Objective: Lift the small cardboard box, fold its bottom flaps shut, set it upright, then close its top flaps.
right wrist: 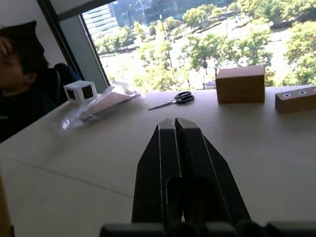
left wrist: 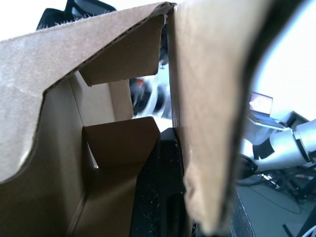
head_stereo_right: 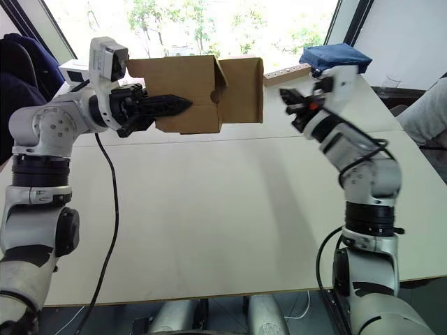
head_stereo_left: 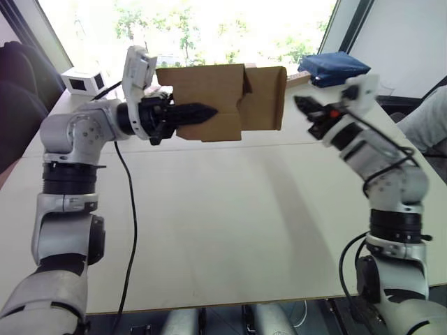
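While the left gripper (head_stereo_left: 202, 111) has its two black fingers pinched together on one wall of the small cardboard box (head_stereo_left: 223, 101), one finger running along the inside face as the left wrist view shows, the box hangs in the air above the far part of the table (head_stereo_left: 230, 209), lying on its side with an open end turned toward the right arm. That arm's gripper (head_stereo_right: 288, 102) sits just beside the box's outer flap (head_stereo_right: 244, 91) without touching it, fingers pressed fully together and holding nothing. Judging by how one thin pinch carries it, the box looks light and empty; the corrugated wall seems stiff enough to bear a clamp, but the short flaps will likely bend and spring back at their creases. A hold on a wall near a corner, as now, should keep it from twisting, while the flaps are better pushed flat with closed fingers than gripped. Beyond lie a white box with dark panels (head_stereo_left: 82, 81), a blue pack (head_stereo_left: 334, 68), a wooden block (right wrist: 240, 84), scissors (right wrist: 174, 100) and, at the edge, a seated person (right wrist: 19, 84)
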Controlling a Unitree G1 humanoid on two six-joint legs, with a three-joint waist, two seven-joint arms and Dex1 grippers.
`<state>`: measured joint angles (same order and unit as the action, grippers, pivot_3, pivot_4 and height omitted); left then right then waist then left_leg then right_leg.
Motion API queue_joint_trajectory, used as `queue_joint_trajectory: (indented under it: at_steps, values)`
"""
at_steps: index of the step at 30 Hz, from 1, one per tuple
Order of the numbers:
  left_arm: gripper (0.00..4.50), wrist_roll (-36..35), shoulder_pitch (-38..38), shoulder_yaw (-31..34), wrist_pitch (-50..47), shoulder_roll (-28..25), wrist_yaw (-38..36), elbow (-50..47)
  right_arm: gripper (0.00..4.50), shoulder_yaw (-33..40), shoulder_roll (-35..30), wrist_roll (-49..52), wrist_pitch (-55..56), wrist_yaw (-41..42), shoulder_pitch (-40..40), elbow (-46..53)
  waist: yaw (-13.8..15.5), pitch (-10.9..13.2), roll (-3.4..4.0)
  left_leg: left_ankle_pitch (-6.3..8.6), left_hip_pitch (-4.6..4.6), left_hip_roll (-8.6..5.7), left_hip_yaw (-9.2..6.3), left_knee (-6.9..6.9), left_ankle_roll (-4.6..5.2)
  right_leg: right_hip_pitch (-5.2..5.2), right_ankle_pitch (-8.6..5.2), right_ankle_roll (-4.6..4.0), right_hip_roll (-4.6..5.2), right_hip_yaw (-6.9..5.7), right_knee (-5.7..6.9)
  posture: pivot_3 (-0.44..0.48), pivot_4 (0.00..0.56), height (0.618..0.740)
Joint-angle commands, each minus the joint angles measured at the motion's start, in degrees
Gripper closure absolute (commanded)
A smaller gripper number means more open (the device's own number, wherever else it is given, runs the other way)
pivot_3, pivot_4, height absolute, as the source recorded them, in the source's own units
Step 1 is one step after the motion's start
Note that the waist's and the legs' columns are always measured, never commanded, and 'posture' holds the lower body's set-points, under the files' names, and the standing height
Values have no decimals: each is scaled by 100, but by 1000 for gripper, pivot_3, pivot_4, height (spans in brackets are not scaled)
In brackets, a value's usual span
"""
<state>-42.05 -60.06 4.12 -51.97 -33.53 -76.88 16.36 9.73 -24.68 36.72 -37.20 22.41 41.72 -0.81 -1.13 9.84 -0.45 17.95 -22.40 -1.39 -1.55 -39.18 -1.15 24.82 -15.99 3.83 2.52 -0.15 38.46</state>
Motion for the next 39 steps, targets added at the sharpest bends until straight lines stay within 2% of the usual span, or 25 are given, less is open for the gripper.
queue_joint_trajectory:
  at_steps: [1, 7, 16, 20, 24, 26, 31, 39]
  values:
    - [4500, -107, -146, 182, 69, -20, 38, -75, 4469, 48, 207, 219, 98, 230, 194, 372, 12, 0, 0, 0, 0, 0, 0, 0, 0, 0, 0, 0, 0, 0, 0, 0, 150, 740]
    - [4500, -49, -288, 182, 149, 15, 83, 204, 4469, 388, 782, 1596, -397, 214, -287, 1544, 32, 0, 0, 0, -1, -1, -5, -3, 0, -1, 0, 0, 2, -1, 0, 0, 150, 740]
    - [4500, -113, -390, 194, 97, 35, 70, 303, 4469, 628, 1399, 2521, -361, -358, -507, 1827, 13, 0, 0, -1, 1, -1, -4, -3, -1, 0, 0, 0, 1, -1, 8, 0, 150, 740]
    - [4500, -165, -411, 236, 52, 39, 93, 287, 3297, 767, 1761, 2937, -200, -504, -486, 1626, 9, 0, 0, -1, 1, -1, -4, -2, -2, 1, 0, 0, 1, -1, 9, 0, 150, 740]
    - [4500, -184, -409, 249, 37, 49, 117, 273, 1523, 814, 1977, 3343, -190, -542, -478, 1438, 5, 0, 0, -1, 1, -1, -4, -2, -2, 1, 0, 0, 1, -1, 9, 0, 150, 740]
    - [4500, -184, -415, 263, 29, 57, 128, 278, 866, 812, 2063, 3494, -182, -556, -481, 1363, 2, 0, 0, -1, 1, -1, -4, -2, -2, 2, 0, 0, 1, -1, 9, 0, 150, 740]
    - [4500, -197, -409, 303, 13, 74, 167, 269, 866, 749, 2323, 3716, -87, -636, -553, 1278, 2, 0, 0, -1, 1, -1, -4, -2, -2, 2, 0, 0, 1, -1, 10, 0, 150, 740]
    - [4500, -244, -391, 345, 10, 84, 221, 276, 866, 1004, 2844, 4821, 164, -931, -599, 1213, -1, 0, 0, -1, 1, -1, -5, -2, -2, 3, 0, 0, 2, -1, 11, 0, 150, 740]
